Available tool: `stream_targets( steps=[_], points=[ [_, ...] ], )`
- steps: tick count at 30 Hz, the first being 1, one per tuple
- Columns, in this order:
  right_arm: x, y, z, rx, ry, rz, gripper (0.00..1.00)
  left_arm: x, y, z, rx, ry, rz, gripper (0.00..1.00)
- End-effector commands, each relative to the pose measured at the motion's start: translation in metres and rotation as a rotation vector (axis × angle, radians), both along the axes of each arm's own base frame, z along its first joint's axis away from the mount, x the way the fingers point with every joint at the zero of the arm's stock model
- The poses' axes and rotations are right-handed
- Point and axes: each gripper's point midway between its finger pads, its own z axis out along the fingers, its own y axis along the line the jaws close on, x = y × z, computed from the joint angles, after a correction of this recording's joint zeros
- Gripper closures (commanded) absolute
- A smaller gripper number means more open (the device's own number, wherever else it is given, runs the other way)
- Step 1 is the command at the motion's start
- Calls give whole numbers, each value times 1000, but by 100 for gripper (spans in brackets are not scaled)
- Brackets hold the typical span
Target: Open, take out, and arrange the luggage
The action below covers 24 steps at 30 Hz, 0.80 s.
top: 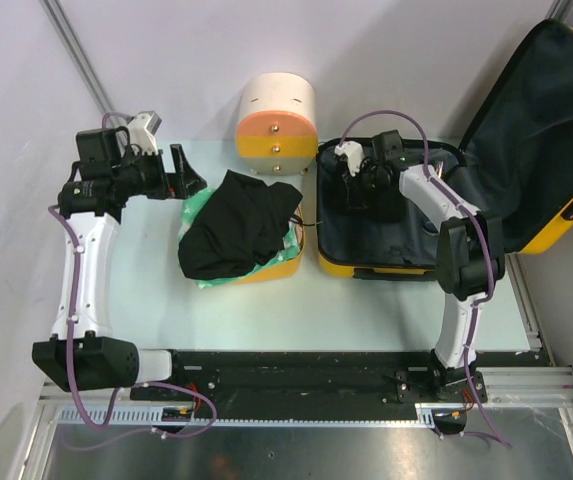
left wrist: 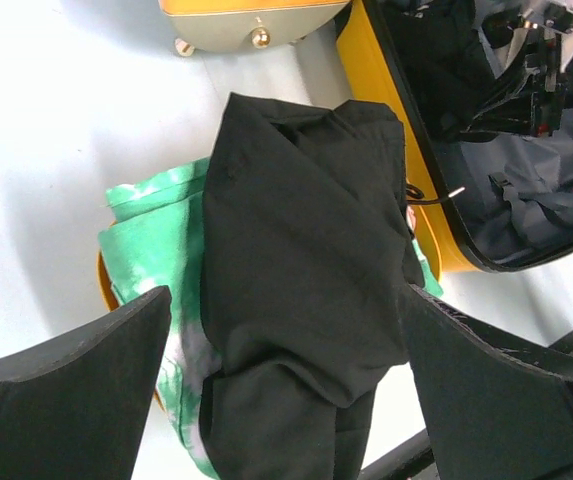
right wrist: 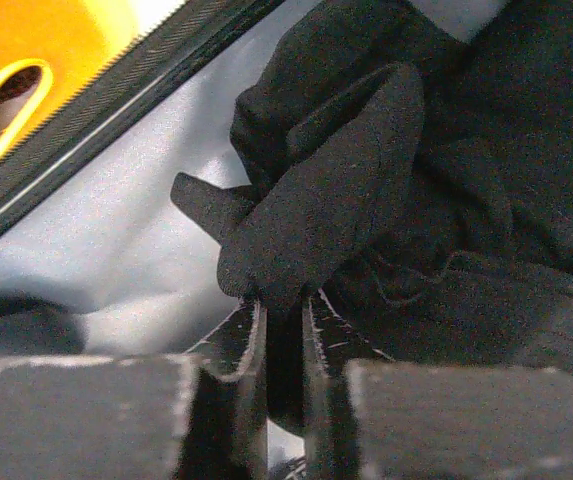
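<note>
One black cloth [right wrist: 366, 190] is pinched by right end effector [right wrist: 284, 312] in open luggage [top: 366, 267]; left end effector [left wrist: 281, 330] is apart

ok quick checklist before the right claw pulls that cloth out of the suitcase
1. luggage lid open: ok
2. right claw shut on black cloth: ok
3. cloth free of the lining strap: cannot tell
4. left claw open, outside the luggage: ok
5. bare room on yellow tub, with black garment draped over it: not ok
</note>
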Motion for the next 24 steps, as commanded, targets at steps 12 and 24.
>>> stream_targets(
  steps=[12, 24],
  points=[
    [-19, -37, 40, 28, -79, 58, 36, 11, -17, 11, -14, -46, -73, 2],
    [-44, -35, -10, -143, -196, 440, 32, 19, -17, 8, -21, -33, -76, 2]
  ],
)
